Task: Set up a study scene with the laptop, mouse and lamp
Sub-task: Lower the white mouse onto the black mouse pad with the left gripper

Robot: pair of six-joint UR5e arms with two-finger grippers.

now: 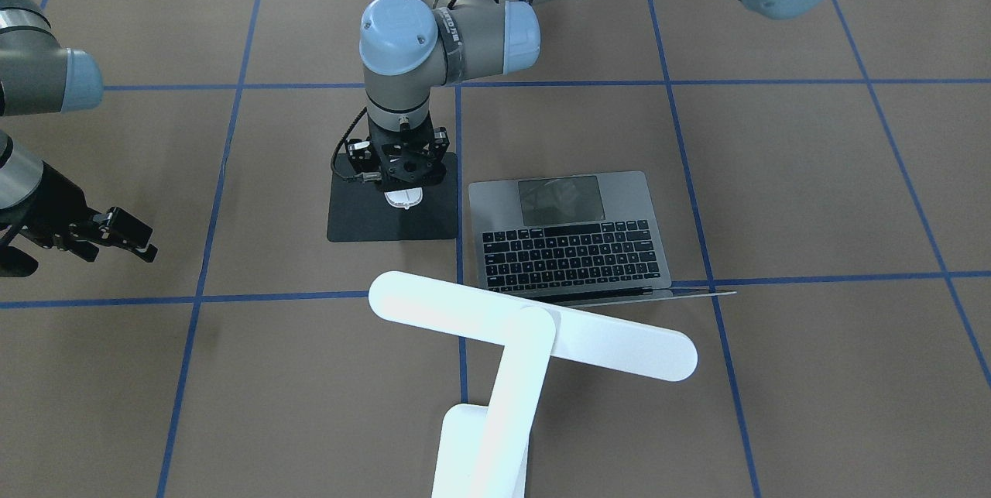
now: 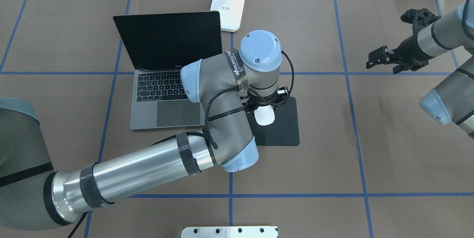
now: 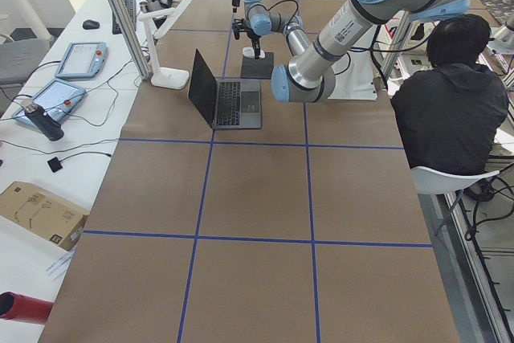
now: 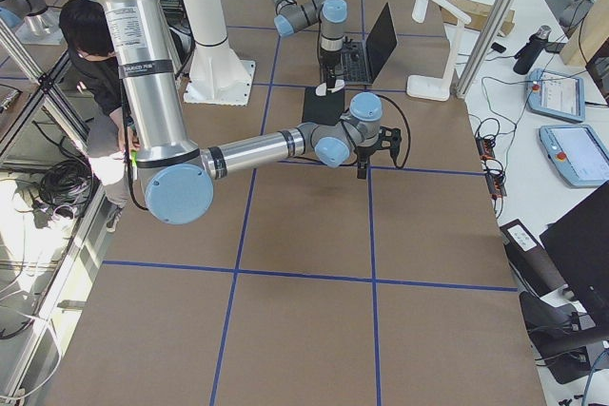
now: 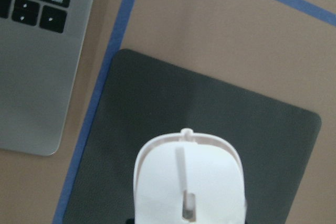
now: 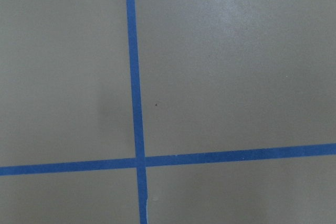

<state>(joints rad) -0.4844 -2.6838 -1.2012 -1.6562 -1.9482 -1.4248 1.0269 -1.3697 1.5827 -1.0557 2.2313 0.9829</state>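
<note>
The robot's left claw point(image 1: 402, 173) hangs straight over the white mouse point(image 1: 403, 199), which it holds over a black pad point(image 1: 364, 223) near the middle of the desk point(image 1: 813, 196), just beside the open laptop point(image 1: 569, 231) on the robot's right of it. The claw pinches the mouse. The mouse's long axis runs from the robot's edge of the desk toward the far edge, in line with the laptop's side, and it sits directly beneath the claw rather than off to either hand. The right claw point(image 1: 143, 241), spread and empty, hangs well apart toward the desk's right edge, leaving the left arm far the nearer. The white lamp point(image 1: 534, 327) stands at the far edge behind the laptop, its bar head reaching over the screen
</note>
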